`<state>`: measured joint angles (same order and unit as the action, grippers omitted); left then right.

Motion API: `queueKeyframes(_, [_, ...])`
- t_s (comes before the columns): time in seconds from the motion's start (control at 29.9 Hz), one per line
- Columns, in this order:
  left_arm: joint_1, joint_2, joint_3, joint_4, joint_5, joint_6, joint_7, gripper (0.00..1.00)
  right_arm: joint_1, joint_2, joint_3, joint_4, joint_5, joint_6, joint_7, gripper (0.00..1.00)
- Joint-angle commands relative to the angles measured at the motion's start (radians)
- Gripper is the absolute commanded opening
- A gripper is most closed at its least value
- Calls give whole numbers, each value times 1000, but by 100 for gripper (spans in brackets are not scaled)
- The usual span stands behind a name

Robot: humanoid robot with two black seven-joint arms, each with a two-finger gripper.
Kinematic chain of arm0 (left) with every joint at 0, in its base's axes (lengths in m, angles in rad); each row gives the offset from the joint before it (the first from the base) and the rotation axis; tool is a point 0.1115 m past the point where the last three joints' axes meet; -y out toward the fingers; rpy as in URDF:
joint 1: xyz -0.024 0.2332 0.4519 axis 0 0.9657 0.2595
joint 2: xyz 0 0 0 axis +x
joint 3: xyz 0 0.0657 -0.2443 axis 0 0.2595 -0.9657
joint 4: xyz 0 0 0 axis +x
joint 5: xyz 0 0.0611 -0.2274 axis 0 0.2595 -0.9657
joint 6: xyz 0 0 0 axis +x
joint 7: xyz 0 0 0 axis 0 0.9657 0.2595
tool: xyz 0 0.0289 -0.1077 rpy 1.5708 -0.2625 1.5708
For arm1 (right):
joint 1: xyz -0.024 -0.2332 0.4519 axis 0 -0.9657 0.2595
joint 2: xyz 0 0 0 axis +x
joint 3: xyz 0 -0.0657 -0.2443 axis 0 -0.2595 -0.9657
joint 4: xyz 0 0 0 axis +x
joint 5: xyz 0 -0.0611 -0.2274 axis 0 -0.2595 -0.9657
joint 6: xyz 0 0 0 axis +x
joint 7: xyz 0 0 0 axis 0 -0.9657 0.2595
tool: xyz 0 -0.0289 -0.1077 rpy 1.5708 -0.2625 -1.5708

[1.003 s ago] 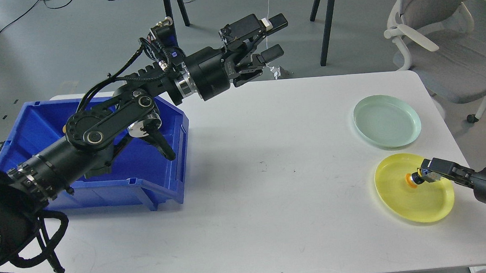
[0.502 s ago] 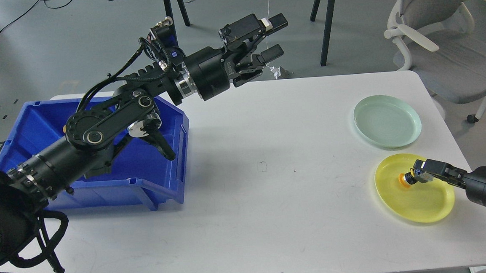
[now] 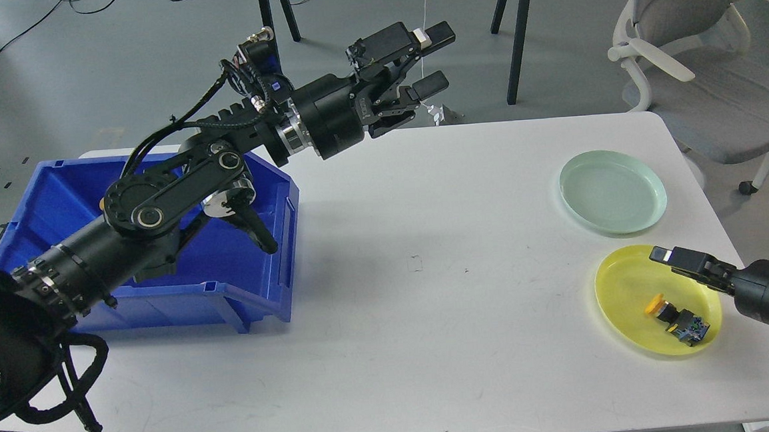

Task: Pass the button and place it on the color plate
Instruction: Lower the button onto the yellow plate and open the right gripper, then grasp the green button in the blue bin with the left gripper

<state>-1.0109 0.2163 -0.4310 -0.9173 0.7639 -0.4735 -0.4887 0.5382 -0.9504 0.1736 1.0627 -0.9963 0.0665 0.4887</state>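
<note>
The button (image 3: 674,318), with an orange-yellow cap and a black body, lies on its side in the yellow plate (image 3: 622,288) at the table's right front. My right gripper (image 3: 676,261) hovers just above the plate's far right rim, empty and apart from the button; only one finger (image 3: 666,255) shows clearly. My left gripper (image 3: 430,61) is open and empty, held high over the table's far edge, well left of the plates.
A pale green plate (image 3: 612,191) sits behind the yellow one. A blue bin (image 3: 256,297) stands at the table's left, under my left arm. A grey office chair (image 3: 703,69) stands beyond the right corner.
My right gripper has let go of the button, which now lies in the yellow plate. The gripper has lifted and drawn slightly back. The left arm has not moved.
</note>
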Motion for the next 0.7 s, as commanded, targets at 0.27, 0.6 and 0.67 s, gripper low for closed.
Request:
queueKeyframes(0.27, [69, 158, -158, 5, -115, 32, 0, 94, 6, 87, 338, 95, 407, 114, 0, 77])
queueKeyframes(0.6, [227, 507, -357, -3, -183, -15, 0, 99, 13, 419, 575, 96, 553, 185, 0, 94])
queueKeyframes(0.67, [233, 570, -348, 3, -172, -15, 0, 99, 11, 465, 586, 91, 556, 182, 0, 94])
